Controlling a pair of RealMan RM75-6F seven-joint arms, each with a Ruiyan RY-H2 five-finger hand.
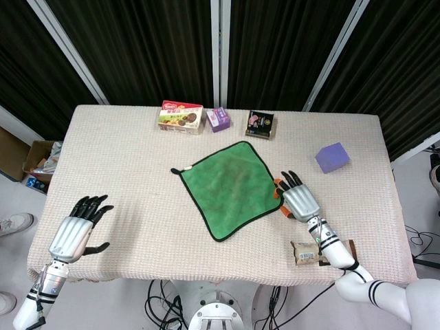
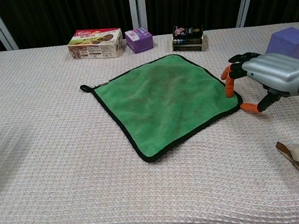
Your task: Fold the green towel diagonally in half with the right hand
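Green towel (image 2: 164,102): flat on surface (image 2: 46,156), corners out, ready for your diagonal fold.
Right hand (image 2: 272,76): at towel's 3 o'clock corner; fingers (image 2: 227,86) spread, holding nothing.

The counter (image 1: 124,165) is covered by a cream waffle-weave cloth, and the green towel (image 1: 232,187) lies flat and unfolded near its middle, turned so that its corners point toward the counter edges. Along the far edge stand a red-and-green box (image 1: 181,117), a small purple box (image 1: 218,119) and a dark box (image 1: 260,124), with a purple cube (image 1: 332,157) apart on the right. A tan packet (image 1: 307,252) lies near the front right edge
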